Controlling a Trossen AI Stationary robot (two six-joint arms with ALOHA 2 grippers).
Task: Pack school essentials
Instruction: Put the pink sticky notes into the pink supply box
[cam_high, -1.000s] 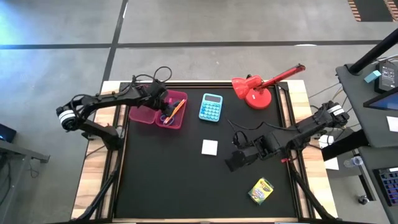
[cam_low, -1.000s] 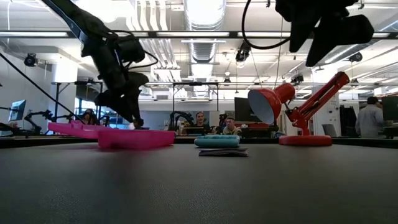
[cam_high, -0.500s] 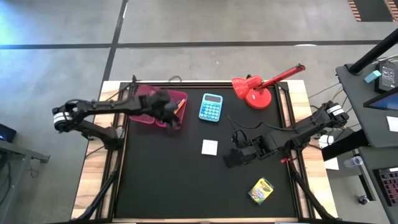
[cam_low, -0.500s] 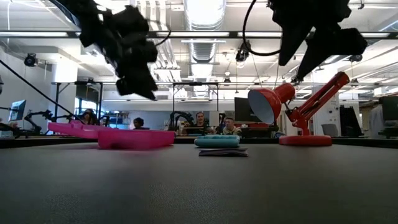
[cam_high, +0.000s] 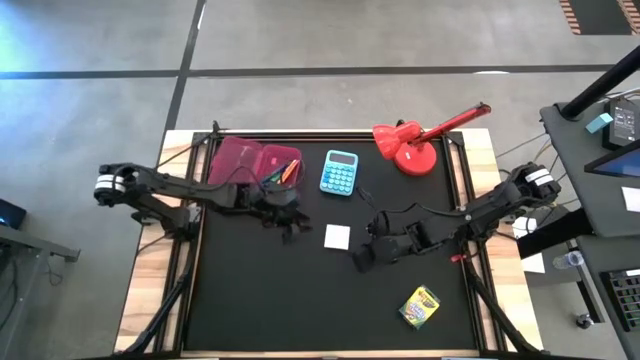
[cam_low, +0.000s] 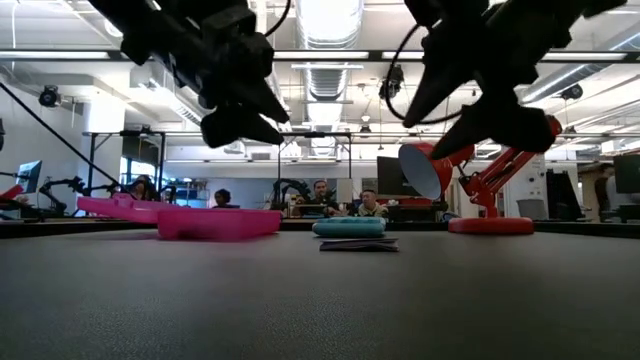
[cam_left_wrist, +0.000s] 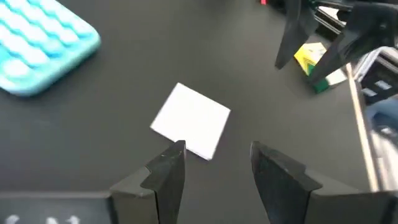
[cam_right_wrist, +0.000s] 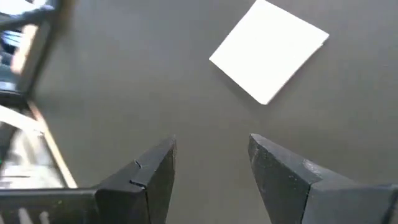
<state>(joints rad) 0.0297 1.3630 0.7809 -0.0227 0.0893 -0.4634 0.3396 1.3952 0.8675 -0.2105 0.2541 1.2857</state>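
- High view: the left claw (cam_high: 290, 222) hangs over the black table (cam_high: 250, 300), its fingers spread and empty. The white square pad (cam_high: 337, 237) lies flat on the table just beside this claw, on the side toward the right claw (cam_high: 362, 258), so the pad sits between the two claws. The right claw is also released, holding nothing. The pink case (cam_high: 253, 166) lies open behind the left claw with orange pencils (cam_high: 287, 172) and other small stationery in it. The light-blue calculator (cam_high: 340, 172) rests beyond the pad, near the case. The red desk lamp (cam_high: 415, 140) stands farther off, behind the right claw. The yellow-green crayon box (cam_high: 420, 306) lies well apart from the right claw, toward the table's front edge.
- Low view: both claws hang clear above the table. The pad (cam_low: 358, 243) lies low on the surface in front of the calculator (cam_low: 348, 227), with the case (cam_low: 200, 218) to one side and the lamp (cam_low: 470, 170) to the other. People sit in the room beyond.
- Left wrist view: the left claw (cam_left_wrist: 214, 163) is parted with nothing between its fingers; the pad (cam_left_wrist: 191, 119) lies just ahead of the fingertips, one tip overlapping its near corner. The calculator (cam_left_wrist: 40, 53) and the crayon box (cam_left_wrist: 313, 62) lie farther out.
- Right wrist view: the right claw (cam_right_wrist: 211, 155) is parted and empty; the pad (cam_right_wrist: 269, 50) lies ahead of it, apart from the fingertips.
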